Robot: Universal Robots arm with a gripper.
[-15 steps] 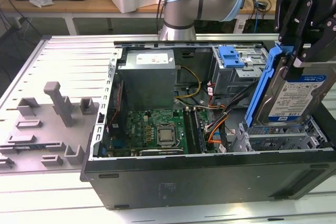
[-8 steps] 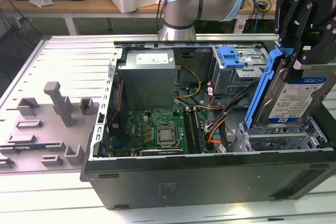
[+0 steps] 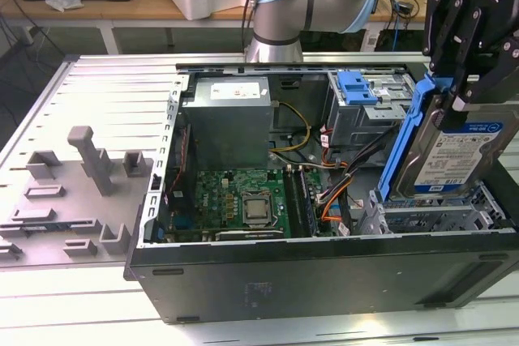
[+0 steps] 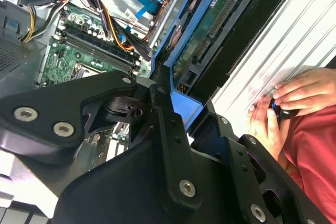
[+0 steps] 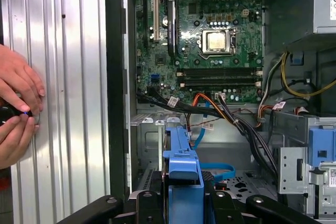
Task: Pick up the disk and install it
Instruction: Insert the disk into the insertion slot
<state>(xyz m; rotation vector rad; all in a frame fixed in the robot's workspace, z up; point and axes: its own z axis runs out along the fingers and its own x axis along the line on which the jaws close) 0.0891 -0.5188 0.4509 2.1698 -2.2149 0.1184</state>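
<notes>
Aloft, white-and-blue-labelled disk (image 3: 464, 154) between fingers (image 3: 485, 87)

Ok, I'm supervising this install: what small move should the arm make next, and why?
Probably a slow, straight descent: the gripper holds the disk nearly upright, blue frame on, right over the grey drive cage, with cables close beside it.
</notes>
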